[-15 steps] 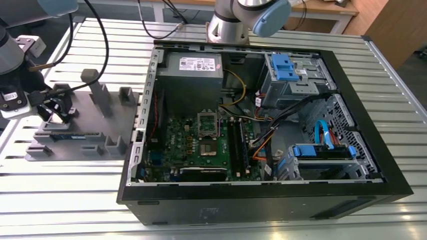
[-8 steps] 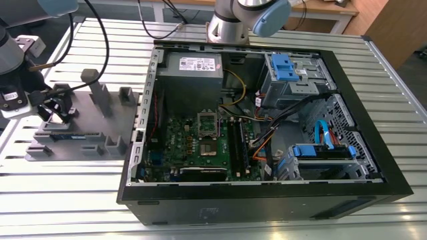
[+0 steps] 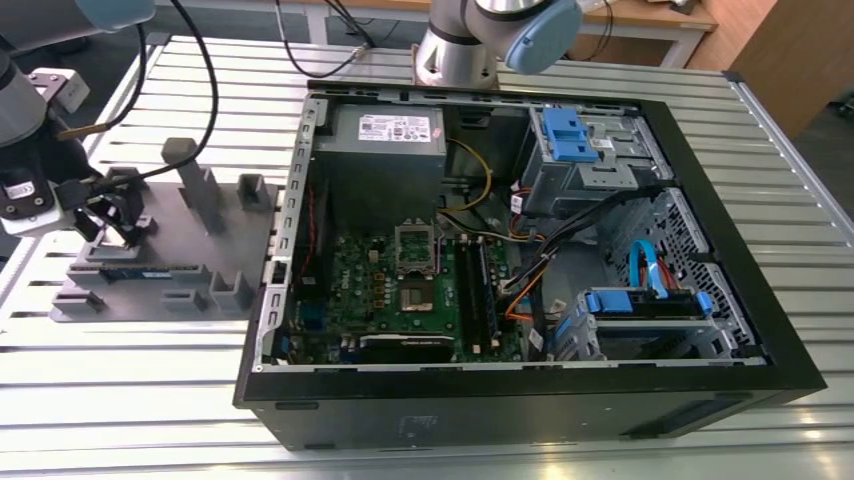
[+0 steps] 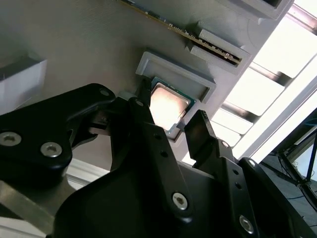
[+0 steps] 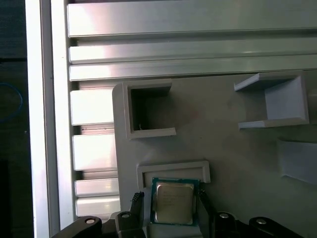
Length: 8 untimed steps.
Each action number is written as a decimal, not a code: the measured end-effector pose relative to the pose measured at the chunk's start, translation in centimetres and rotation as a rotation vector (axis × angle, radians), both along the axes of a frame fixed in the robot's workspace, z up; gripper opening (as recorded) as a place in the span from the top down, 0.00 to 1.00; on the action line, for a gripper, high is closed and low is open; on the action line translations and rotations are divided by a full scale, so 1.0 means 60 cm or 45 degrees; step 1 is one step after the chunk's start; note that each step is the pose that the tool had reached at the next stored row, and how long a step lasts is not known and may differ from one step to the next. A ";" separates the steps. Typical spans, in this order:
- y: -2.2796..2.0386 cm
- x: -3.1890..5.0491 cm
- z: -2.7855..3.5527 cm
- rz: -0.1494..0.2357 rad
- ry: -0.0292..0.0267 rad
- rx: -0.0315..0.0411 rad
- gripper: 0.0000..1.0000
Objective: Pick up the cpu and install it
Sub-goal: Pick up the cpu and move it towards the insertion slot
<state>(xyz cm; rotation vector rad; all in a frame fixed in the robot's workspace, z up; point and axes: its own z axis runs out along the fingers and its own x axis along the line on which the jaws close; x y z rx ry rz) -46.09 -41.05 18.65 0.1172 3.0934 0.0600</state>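
Our gripper (image 5: 170, 197) straddles the cpu (image 5: 172, 204), jaws spread, holding nothing (slim gaps either side); in the exterior view, nine o'clock of the computer case (image 3: 467, 410).

From where I stand I count one cpu (image 5: 172, 203), one grey tray (image 3: 134, 300), one counter (image 3: 134, 400) and one pincer (image 4: 171, 103) with two black fingers (image 4: 200, 129). There is one open computer case (image 3: 534, 400); inside I count one power supply (image 3: 387, 130), one green motherboard (image 3: 360, 290) and two blue drive caddies (image 3: 563, 135)
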 end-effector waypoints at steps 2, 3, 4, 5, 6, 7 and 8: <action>0.0000 0.000 0.000 0.000 -0.0002 0.0000 0.45; -0.0001 0.001 0.000 0.000 0.0001 -0.0001 0.45; -0.0002 0.001 0.000 0.000 0.0002 -0.0001 0.45; -0.0003 0.002 0.000 0.001 0.0002 -0.0001 0.45; -0.0004 0.003 0.000 0.000 0.0001 -0.0001 0.45; -0.0005 0.004 0.000 0.001 0.0003 -0.0002 0.45; -0.0005 0.005 0.000 0.001 0.0002 -0.0001 0.45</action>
